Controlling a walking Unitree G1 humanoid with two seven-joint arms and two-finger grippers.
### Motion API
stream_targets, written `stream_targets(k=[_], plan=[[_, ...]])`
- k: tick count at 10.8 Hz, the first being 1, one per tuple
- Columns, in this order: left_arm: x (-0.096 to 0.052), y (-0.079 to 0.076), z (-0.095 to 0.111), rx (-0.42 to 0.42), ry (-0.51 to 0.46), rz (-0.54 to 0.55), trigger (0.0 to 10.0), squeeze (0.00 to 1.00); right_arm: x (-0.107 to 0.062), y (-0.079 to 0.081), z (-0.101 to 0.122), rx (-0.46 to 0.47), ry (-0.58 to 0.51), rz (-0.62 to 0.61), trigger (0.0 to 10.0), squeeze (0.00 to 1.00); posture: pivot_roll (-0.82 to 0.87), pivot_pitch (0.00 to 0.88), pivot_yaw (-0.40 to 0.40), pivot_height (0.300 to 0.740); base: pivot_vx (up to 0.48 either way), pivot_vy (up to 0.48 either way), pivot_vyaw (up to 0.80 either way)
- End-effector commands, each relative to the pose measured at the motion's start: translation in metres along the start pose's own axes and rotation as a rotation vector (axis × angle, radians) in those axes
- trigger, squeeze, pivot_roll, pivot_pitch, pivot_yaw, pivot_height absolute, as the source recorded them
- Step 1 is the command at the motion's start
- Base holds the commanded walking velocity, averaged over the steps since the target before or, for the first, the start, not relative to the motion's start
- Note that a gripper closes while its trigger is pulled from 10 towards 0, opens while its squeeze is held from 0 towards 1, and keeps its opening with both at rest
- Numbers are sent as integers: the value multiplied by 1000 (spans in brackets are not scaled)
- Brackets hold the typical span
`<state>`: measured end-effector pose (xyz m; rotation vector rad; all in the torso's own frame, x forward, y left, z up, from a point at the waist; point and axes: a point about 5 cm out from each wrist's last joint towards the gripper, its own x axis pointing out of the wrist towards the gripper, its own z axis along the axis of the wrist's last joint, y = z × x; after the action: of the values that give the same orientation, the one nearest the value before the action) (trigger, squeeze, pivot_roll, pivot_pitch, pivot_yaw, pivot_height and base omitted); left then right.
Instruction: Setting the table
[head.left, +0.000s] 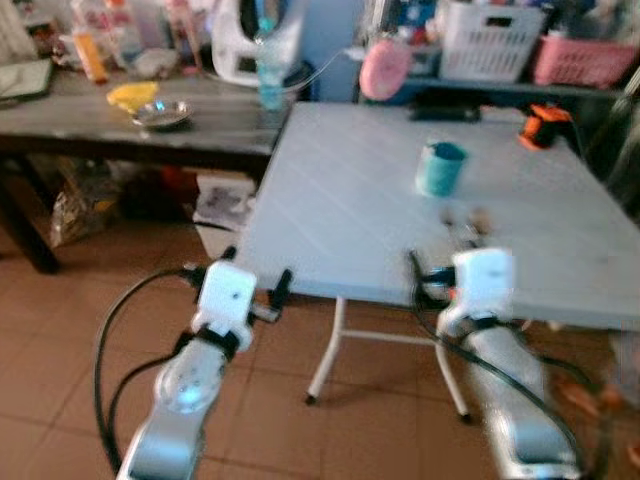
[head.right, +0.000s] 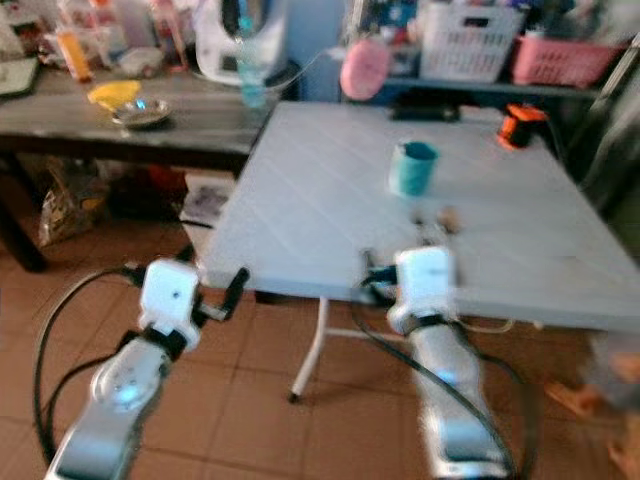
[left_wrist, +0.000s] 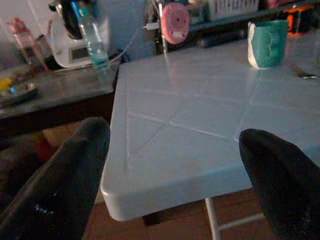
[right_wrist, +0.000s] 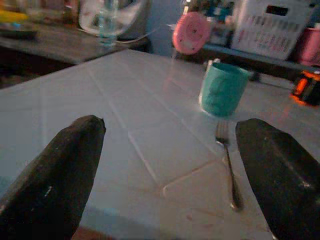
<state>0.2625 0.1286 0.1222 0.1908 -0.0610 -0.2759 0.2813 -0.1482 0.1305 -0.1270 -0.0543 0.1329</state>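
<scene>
A teal mug (head.left: 440, 168) stands upright near the middle of the white square table (head.left: 340, 210). On the near side of the mug a metal fork (right_wrist: 229, 165) lies flat on the tabletop. My right gripper (right_wrist: 170, 125) is open over the table's near edge, pointing toward the mug (right_wrist: 222, 90) and fork, with nothing between its fingers. My left gripper (left_wrist: 175, 135) is open and unladen too, held just off the table's near left corner (left_wrist: 120, 200), a little above the tabletop.
A dark wooden side table (head.left: 120, 125) at the left carries a metal dish (head.left: 162, 115), a bottle (head.left: 270, 80) and a white appliance. An orange object (head.left: 543, 126) sits at the white table's far right. Baskets (head.left: 490, 40) line a shelf behind. Tiled floor lies below.
</scene>
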Motion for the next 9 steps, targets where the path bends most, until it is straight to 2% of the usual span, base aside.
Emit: stream_targets(k=[1,5,9], plan=[[2,-2,2,0,-10,-2,10000,0,1,-7,5,-3,-20,-19,10000,0,85,0,29,740,0,-300,0],[3,-2,2,-8,-20,-10,10000,0,2,-5,3,12,-5,-19,10000,0,88,0,32,740,0,0,0],[3,-3,3,-9,-29,-28,10000,0,2,-3,1,19,1,-14,10000,0,89,0,33,740,0,0,-712]])
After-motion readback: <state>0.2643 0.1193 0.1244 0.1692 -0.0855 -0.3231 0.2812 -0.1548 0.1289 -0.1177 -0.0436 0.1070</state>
